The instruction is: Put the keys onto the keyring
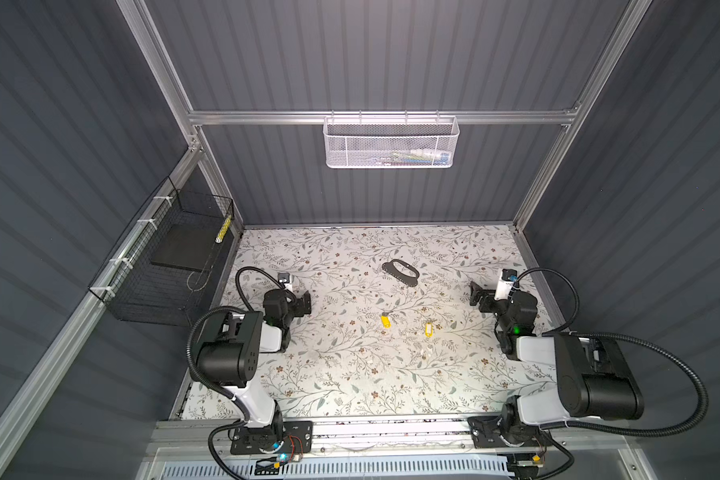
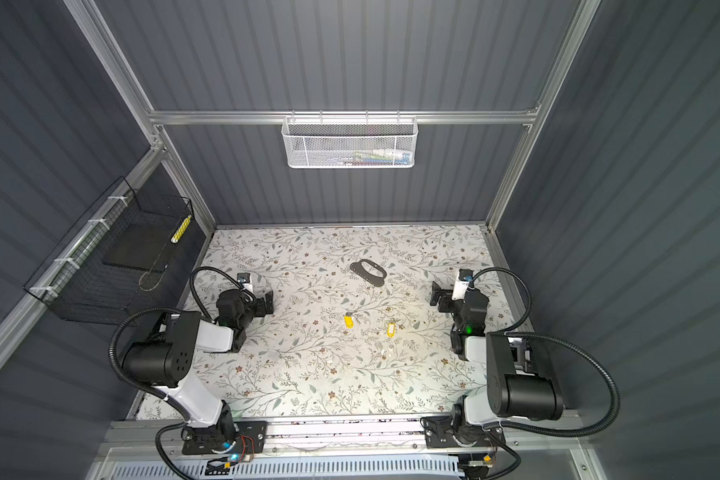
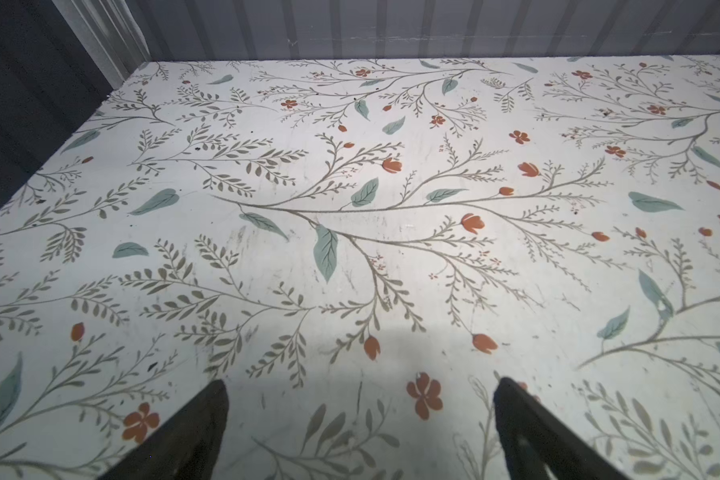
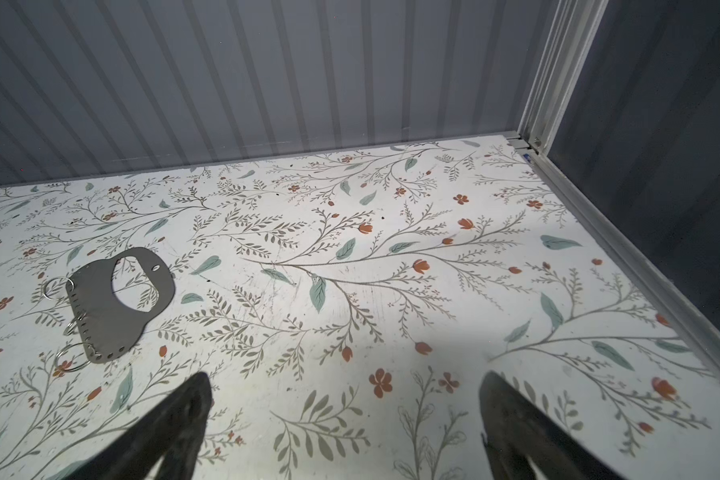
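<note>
The keyring (image 1: 408, 281) (image 2: 377, 281), a flat dark grey oval loop, lies on the floral table toward the back centre. In the right wrist view the keyring (image 4: 92, 303) has thin metal rings along its edge. Two yellow keys lie apart in mid-table, one (image 1: 386, 321) (image 2: 348, 321) left of the other (image 1: 428, 328) (image 2: 390, 328). My left gripper (image 1: 305, 302) (image 2: 269, 302) (image 3: 361, 382) is open and empty at the left side. My right gripper (image 1: 476, 293) (image 2: 436, 293) (image 4: 346, 376) is open and empty at the right, level with the keyring. The keys are outside both wrist views.
A white mesh basket (image 1: 391, 143) hangs on the back wall. A black wire basket (image 1: 167, 257) hangs outside the left edge. Aluminium frame rails and grey corrugated walls bound the table (image 1: 350, 374) at the back and both sides.
</note>
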